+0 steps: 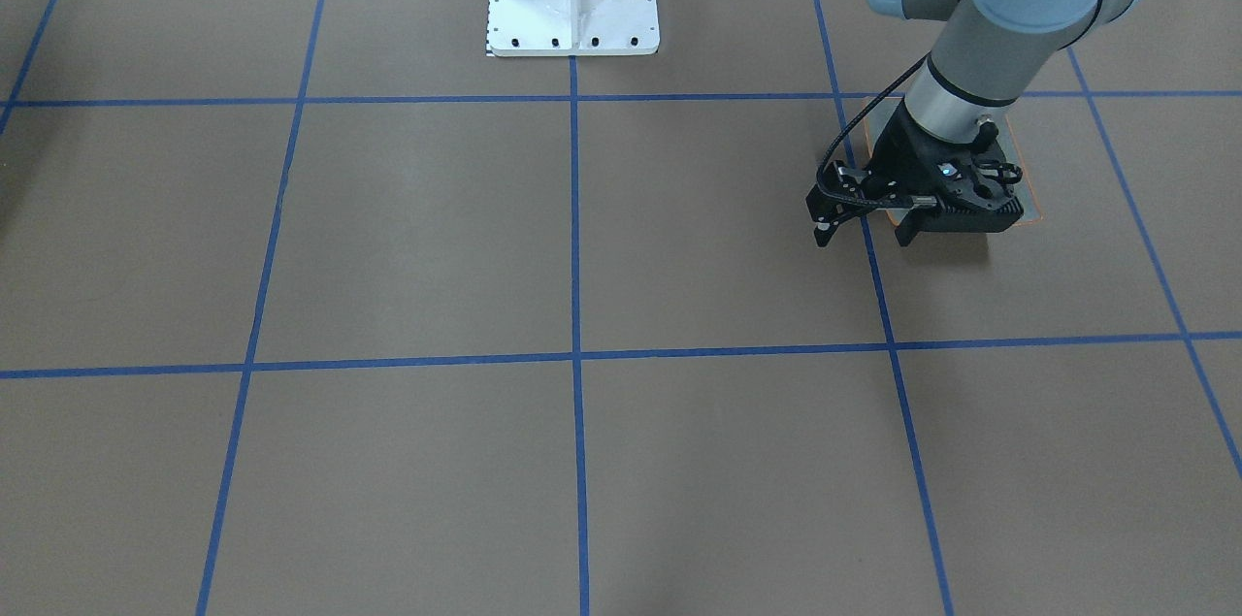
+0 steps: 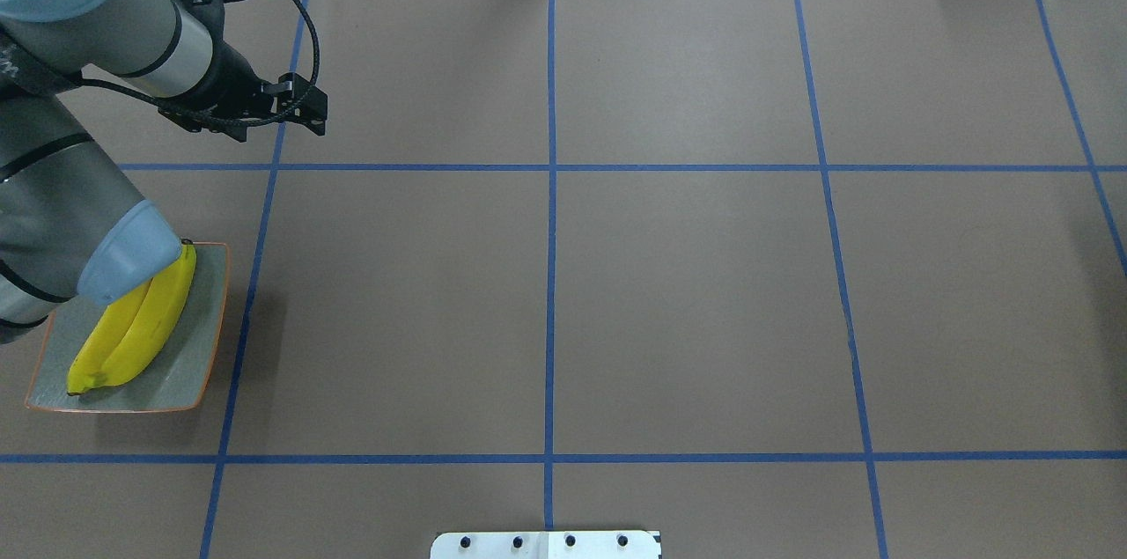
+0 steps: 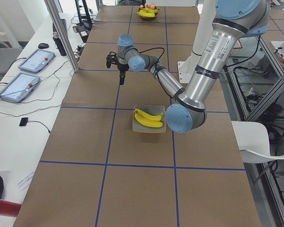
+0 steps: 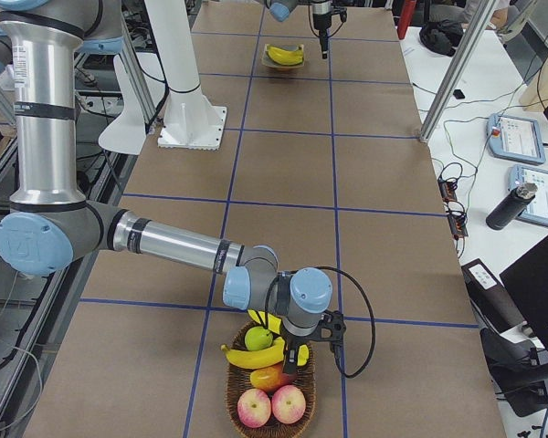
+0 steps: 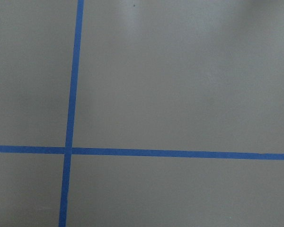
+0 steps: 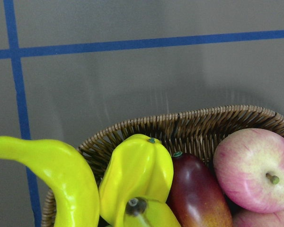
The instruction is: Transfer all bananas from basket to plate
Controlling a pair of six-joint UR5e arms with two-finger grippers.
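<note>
Bananas (image 2: 132, 334), two smooth curved yellow ones, lie on the square orange-rimmed plate (image 2: 198, 348) at far left, the left gripper (image 2: 313, 114) hanging beyond it, two more in the woven wicker basket (image 6: 199, 120) under the right gripper (image 4: 292, 358); both grippers are open and empty.

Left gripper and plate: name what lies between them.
Between left gripper and plate: only bare table and a blue tape line, per the overhead view.

No text, label, brand or number can be read in any view.
</note>
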